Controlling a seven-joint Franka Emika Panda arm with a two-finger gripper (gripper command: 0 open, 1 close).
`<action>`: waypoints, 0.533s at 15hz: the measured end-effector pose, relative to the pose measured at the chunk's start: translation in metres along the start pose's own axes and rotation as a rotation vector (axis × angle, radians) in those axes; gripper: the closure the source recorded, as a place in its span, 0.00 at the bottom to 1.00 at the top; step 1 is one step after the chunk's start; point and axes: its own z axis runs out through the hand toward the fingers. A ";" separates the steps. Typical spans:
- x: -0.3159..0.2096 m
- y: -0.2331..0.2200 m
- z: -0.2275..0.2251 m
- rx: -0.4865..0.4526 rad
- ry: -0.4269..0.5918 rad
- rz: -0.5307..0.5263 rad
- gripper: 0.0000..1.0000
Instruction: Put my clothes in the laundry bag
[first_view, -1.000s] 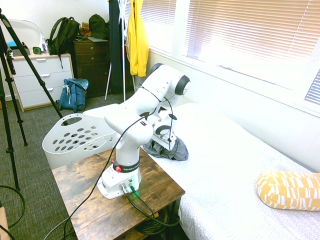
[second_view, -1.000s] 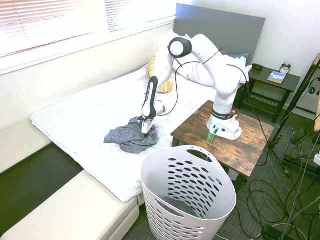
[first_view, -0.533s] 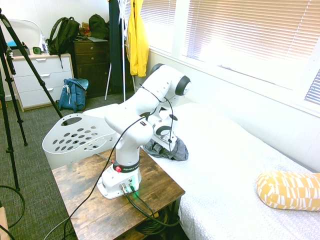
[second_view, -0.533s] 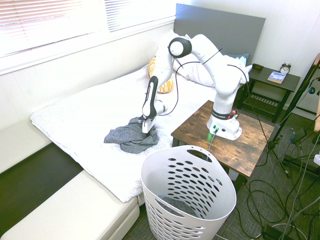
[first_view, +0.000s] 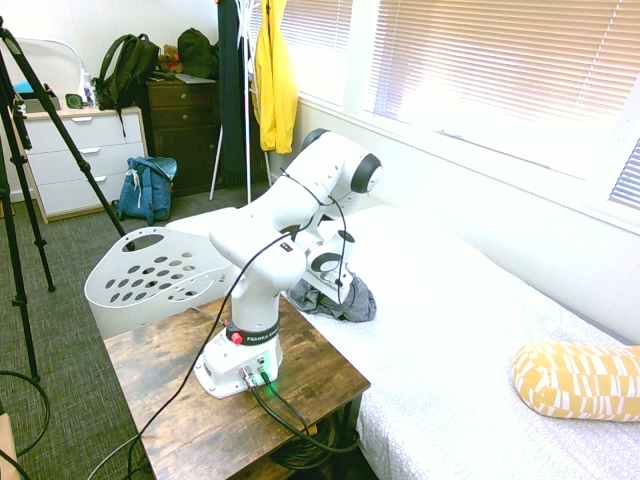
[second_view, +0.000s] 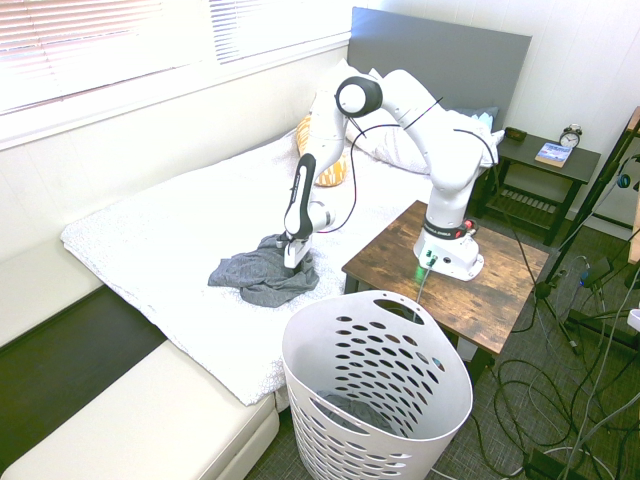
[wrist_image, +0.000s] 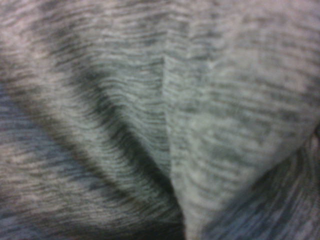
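The clothes (second_view: 258, 277) — a soft, crumpled heap of heathered slate-grey knit, finely streaked in the wrist view (wrist_image: 150, 115) — lie on the bed (second_view: 170, 240), whose white cover is nubbly. The claw (second_view: 291, 262) is pressed down into the heap's edge, clenched on the fabric. The laundry bag (second_view: 377, 400) — smooth white plastic with rows of oval holes — stands on the floor beside the wooden tabletop (second_view: 500, 290).

Crumpled slate-grey clothes (second_view: 262, 277) lie on the white bed's edge; the white holed laundry bag (second_view: 378, 400) stands upright nearby.
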 end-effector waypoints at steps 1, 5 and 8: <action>-0.004 -0.003 -0.003 -0.001 0.003 -0.001 1.00; -0.020 -0.020 -0.056 -0.026 0.019 0.006 1.00; -0.031 -0.050 -0.124 -0.010 0.078 -0.006 1.00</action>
